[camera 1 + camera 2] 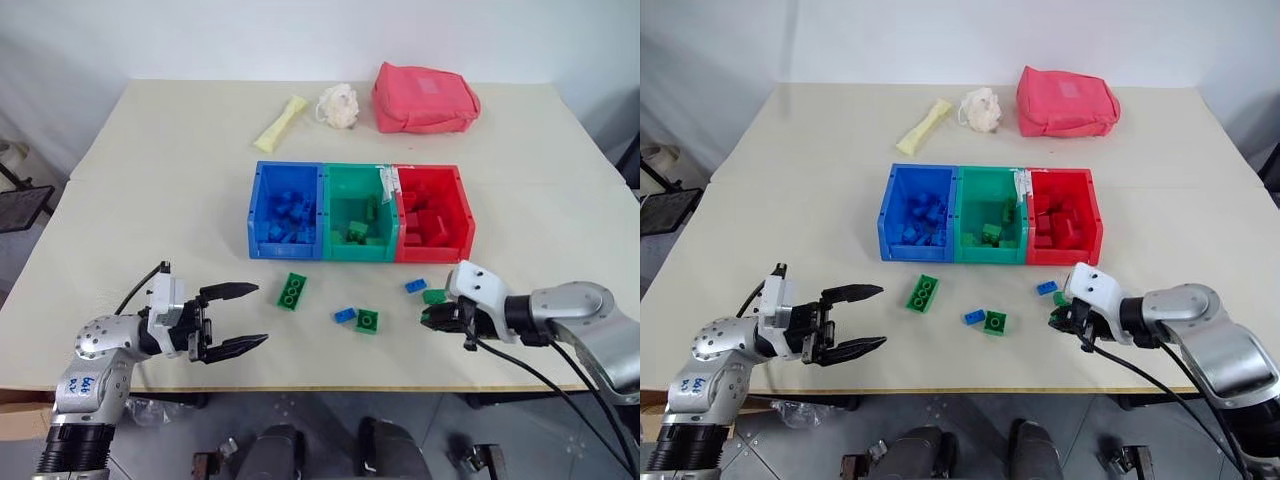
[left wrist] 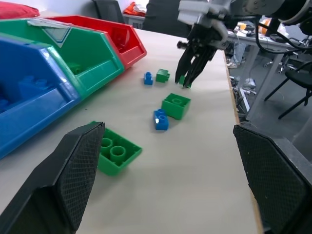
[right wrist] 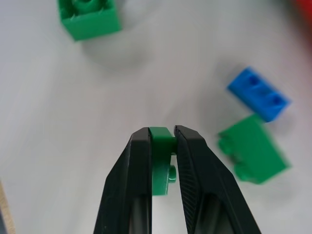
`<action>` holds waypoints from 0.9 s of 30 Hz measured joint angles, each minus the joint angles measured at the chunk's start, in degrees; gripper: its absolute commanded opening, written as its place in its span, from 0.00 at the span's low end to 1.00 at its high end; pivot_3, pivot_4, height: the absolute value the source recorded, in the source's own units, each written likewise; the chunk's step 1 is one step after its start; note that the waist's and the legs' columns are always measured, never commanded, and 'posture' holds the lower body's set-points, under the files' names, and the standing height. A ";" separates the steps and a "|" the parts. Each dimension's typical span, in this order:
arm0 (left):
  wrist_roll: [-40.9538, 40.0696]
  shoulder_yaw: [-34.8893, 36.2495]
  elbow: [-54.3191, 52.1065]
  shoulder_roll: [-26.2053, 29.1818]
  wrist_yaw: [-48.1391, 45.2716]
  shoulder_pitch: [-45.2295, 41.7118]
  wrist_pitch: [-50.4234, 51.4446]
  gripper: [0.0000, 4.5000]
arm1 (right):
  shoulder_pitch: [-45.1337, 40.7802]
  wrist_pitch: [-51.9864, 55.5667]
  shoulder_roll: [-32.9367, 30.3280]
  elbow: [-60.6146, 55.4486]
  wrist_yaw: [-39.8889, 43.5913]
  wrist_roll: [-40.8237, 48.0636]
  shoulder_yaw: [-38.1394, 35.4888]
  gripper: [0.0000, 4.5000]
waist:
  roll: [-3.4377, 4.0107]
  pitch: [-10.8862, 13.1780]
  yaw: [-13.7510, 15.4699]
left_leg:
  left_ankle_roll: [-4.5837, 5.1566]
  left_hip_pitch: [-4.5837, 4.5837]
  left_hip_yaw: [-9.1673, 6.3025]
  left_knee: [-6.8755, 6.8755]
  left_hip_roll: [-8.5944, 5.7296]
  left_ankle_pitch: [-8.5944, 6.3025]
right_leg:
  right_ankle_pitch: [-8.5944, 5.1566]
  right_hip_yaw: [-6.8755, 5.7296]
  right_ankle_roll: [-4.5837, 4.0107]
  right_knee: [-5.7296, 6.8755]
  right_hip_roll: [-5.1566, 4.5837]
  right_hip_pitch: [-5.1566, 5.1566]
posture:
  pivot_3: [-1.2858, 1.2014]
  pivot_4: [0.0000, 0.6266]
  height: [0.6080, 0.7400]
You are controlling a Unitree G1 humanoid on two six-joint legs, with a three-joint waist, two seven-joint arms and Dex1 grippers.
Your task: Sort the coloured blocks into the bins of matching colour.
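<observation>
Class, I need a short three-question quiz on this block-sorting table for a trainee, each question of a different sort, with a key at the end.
1. True or false: the right gripper is shut on a small green block.
2. Which bin stands in the middle of the row? A) blue bin B) green bin C) red bin
3. Fill in: the left gripper is ____ and holds nothing.

Key: 1 true. 2 B. 3 open.
</observation>
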 measured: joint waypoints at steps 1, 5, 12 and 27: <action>0.58 -0.14 0.88 -1.76 1.84 -1.49 -0.61 1.00 | -3.53 0.59 2.02 0.06 -1.20 0.67 -0.31 0.08 | 0.02 0.01 -0.12 | 0.00 -0.01 0.05 0.02 0.00 0.01 | 0.00 0.01 0.00 0.00 0.03 -0.02 | 0.52 0.24 1.00; 2.35 -0.60 1.96 -4.94 7.72 -4.72 -1.33 1.00 | -14.00 0.53 6.87 2.36 -3.65 1.50 -0.64 0.08 | 0.01 0.01 -0.06 | -0.01 -0.08 0.04 -0.01 0.00 0.01 | 0.00 0.01 0.00 0.16 0.21 -0.20 | 0.52 0.24 1.00; 3.23 -1.35 4.10 -5.62 9.01 -6.53 -2.88 1.00 | -33.80 -11.95 20.89 28.47 -8.22 -5.21 3.93 0.30 | -0.01 0.02 -1.15 | 0.11 -0.18 0.30 -0.03 -0.19 0.07 | 0.01 -0.20 0.02 0.54 0.24 -0.53 | 0.52 0.24 1.00; 3.85 -4.13 5.90 -5.20 4.67 -8.71 -3.05 1.00 | -26.47 -18.86 15.98 27.28 -0.48 -6.59 3.27 0.99 | -0.01 0.02 -1.00 | 0.12 -0.24 0.08 0.03 -0.23 0.06 | 0.01 -0.25 0.02 0.60 0.22 -0.48 | 0.52 0.24 1.00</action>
